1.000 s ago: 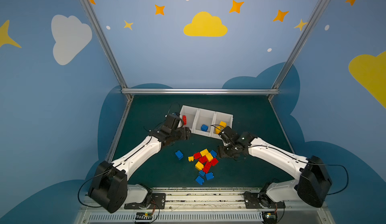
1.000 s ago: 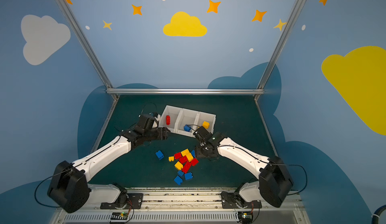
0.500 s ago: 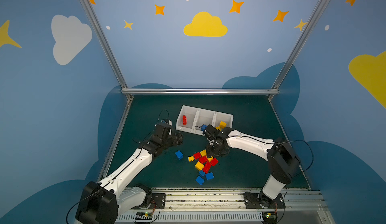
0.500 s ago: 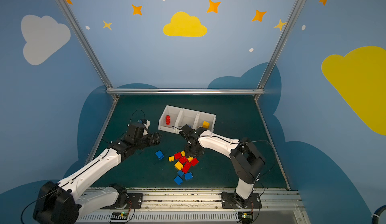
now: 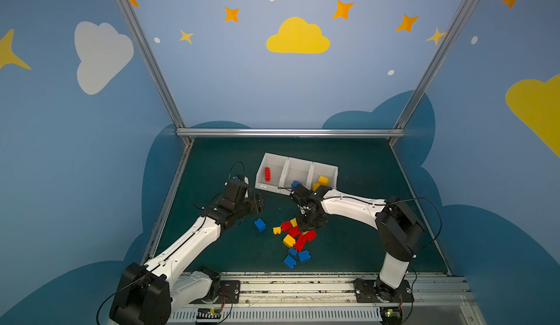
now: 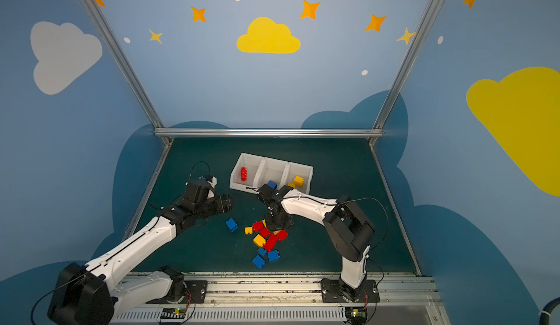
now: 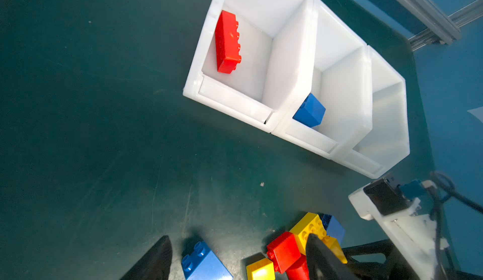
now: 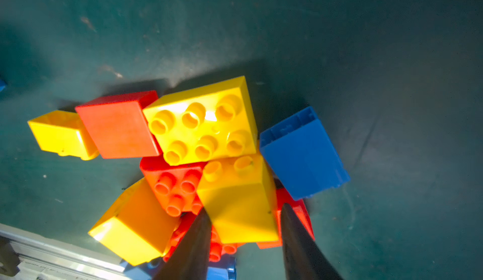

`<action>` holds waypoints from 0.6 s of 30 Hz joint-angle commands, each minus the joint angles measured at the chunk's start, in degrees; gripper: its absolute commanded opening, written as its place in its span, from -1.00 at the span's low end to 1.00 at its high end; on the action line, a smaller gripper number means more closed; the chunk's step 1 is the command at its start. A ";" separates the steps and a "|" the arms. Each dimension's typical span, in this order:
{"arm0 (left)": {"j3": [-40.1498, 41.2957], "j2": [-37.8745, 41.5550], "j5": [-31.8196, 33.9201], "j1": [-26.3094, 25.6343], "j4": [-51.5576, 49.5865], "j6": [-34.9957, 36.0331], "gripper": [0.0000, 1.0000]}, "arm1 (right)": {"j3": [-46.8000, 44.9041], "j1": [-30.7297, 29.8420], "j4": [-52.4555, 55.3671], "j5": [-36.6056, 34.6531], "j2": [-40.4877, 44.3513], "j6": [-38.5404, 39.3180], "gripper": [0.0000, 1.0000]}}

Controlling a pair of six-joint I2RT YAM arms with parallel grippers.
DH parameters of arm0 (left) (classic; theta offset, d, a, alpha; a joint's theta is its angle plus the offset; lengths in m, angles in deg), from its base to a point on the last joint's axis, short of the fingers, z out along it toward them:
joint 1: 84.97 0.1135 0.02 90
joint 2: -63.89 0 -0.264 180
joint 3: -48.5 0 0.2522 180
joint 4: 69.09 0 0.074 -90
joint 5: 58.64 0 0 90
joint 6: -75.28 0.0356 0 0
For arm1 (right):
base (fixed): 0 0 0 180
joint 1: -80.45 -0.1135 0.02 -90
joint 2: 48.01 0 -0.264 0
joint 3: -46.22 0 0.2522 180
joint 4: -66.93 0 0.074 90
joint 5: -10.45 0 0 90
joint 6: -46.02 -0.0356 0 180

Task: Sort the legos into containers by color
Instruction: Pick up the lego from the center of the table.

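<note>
A smooth, dark green mat (image 5: 348,247) covers the table. Near the middle of a top view stands a white plastic box with three square bins (image 5: 298,170) in a row. The left bin holds a long red plastic brick (image 5: 267,174) standing on its edge by the left wall. The middle bin holds a small blue brick (image 5: 295,184) at the front edge. The right bin holds chunky yellow bricks (image 5: 323,180).

Below the box in the frame lies a heap of shiny red, yellow and blue bricks (image 5: 295,238) with round bumps on them. A lone blue brick (image 5: 259,225) sits just left of the heap, apart from it.

The right gripper (image 8: 245,209) points down into the upper end of the heap. In the right wrist view its two black fingers (image 8: 295,239) stand on both sides of a square yellow brick (image 8: 240,205), very close to its flat sides. I cannot tell if they squeeze it.

The left gripper (image 5: 260,205) hangs left of the heap, just above the lone blue brick in the frame. Its fingers are wide apart.
</note>
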 commanded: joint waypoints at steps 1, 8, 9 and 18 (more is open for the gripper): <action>0.88 1.16 -0.08 0.36 0.58 -0.63 0.61 | 1.53 -0.31 0.91 -0.92 -0.98 0.05 -0.23; 0.27 1.17 0.05 0.43 -0.34 -0.47 0.61 | 2.55 -0.37 2.17 -1.16 -0.95 0.74 -0.40; 0.18 1.23 0.05 0.41 -0.60 -0.45 0.61 | 2.60 -0.31 2.32 -1.18 -0.62 0.84 -0.41; 1.86 2.88 0.49 0.41 -0.57 -0.92 0.61 | 8.63 1.18 7.47 -2.53 3.65 4.84 -0.42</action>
